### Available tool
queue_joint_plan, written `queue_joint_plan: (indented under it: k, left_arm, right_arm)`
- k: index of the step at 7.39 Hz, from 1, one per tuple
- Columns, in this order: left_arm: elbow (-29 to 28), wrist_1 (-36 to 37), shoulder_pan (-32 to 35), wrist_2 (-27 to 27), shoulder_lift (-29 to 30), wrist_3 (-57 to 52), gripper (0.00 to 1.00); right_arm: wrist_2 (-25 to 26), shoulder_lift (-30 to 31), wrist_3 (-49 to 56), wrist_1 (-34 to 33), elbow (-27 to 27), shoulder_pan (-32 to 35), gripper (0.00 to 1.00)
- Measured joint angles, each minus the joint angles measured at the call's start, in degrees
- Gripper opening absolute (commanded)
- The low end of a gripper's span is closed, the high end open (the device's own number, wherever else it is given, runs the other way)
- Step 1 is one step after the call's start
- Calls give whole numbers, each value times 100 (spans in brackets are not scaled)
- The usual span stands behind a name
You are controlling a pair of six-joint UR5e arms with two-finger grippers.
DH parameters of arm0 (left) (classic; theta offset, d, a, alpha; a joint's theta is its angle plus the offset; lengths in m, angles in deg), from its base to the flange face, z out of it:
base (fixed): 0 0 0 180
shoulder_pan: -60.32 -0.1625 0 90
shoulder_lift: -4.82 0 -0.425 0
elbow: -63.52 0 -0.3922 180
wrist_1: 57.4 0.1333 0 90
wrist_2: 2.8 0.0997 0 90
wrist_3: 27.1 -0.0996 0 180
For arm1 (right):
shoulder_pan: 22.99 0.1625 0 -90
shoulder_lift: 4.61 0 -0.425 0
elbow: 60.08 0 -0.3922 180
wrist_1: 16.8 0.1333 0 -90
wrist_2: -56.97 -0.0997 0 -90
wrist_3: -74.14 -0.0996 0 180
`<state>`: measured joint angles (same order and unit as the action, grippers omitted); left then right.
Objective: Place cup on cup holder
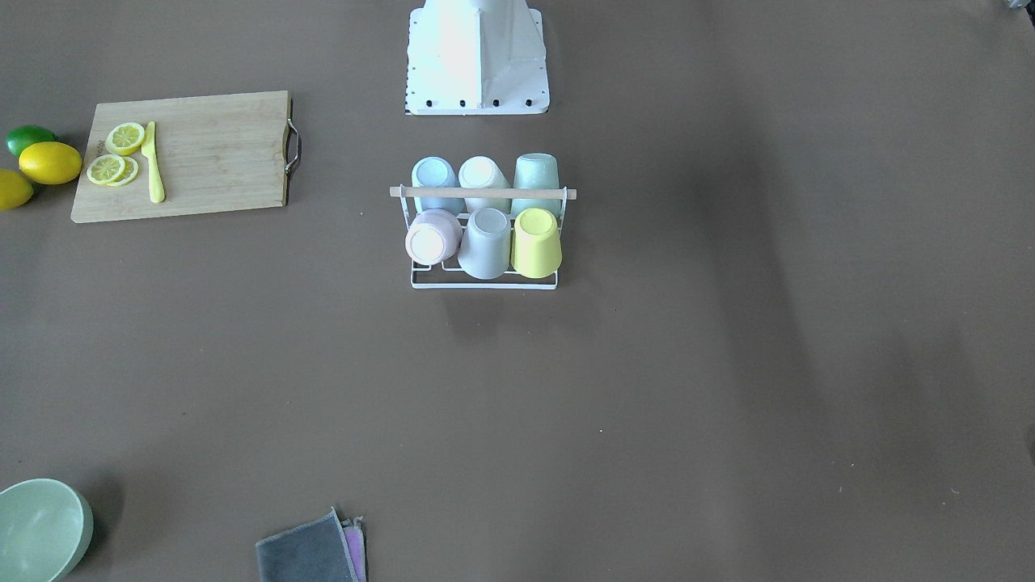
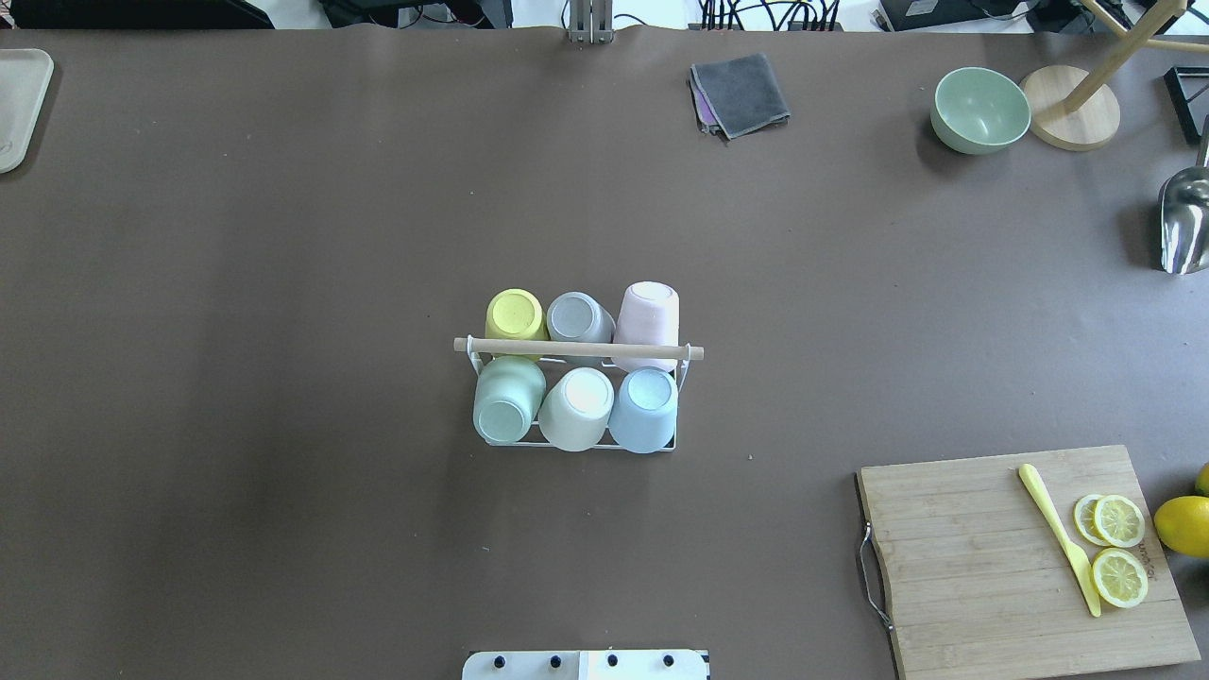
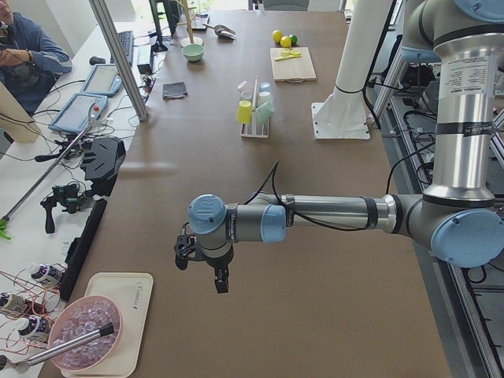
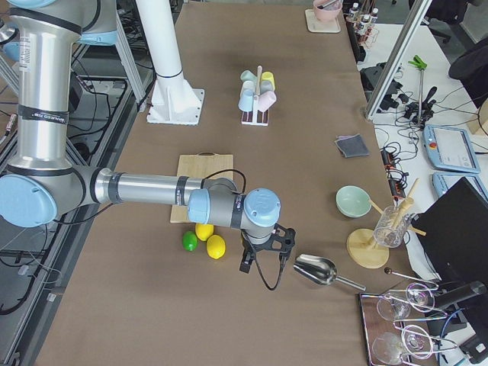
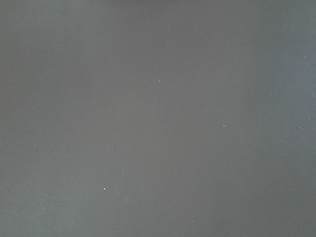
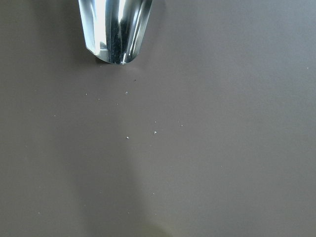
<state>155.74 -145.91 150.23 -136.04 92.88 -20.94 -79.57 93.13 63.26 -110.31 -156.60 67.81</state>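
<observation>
**Six cups sitting on the rack, both arms out at the table's ends**

We are looking at the cup holder (image 2: 578,350) standing at the middle of the brown table (image 2: 283,283), just in front of the robot's base. Its wooden rod is running across the top between two rows of cups. All six cups are sitting upside down on it.

- On the side away from the robot, the yellow cup (image 2: 515,314), the grey cup (image 2: 578,317) and the pink cup (image 2: 648,316) are lining up from the robot's left to its right.
- On the side towards the robot, the green cup (image 2: 508,401), the cream cup (image 2: 577,408) and the blue cup (image 2: 645,409) are doing the same.
- Neighbouring cups are standing close together; we cannot tell whether they are touching.

The left gripper (image 3: 201,272) is hanging over bare table towards the left end, well apart from the rack, with its fingers pointing down. The right gripper (image 4: 261,263) is hanging towards the right end, between the lemons (image 4: 210,239) and the metal scoop (image 4: 315,269). Each gripper is showing in a side view only, with its jaws wide apart.

On the robot's right, a bamboo cutting board (image 2: 973,557) is carrying lemon slices (image 2: 1119,548) and a yellow knife (image 2: 1058,538). A green bowl (image 2: 980,110) and a folded grey cloth (image 2: 741,93) are lying along the far edge.
</observation>
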Motion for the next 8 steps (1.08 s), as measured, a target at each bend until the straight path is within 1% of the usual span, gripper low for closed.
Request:
queue_joint_plan:
  k: [8]
  left_arm:
    - [16, 2, 0, -1, -1, 34, 98]
  right_arm:
    - [-12, -92, 86, 0, -50, 17, 100]
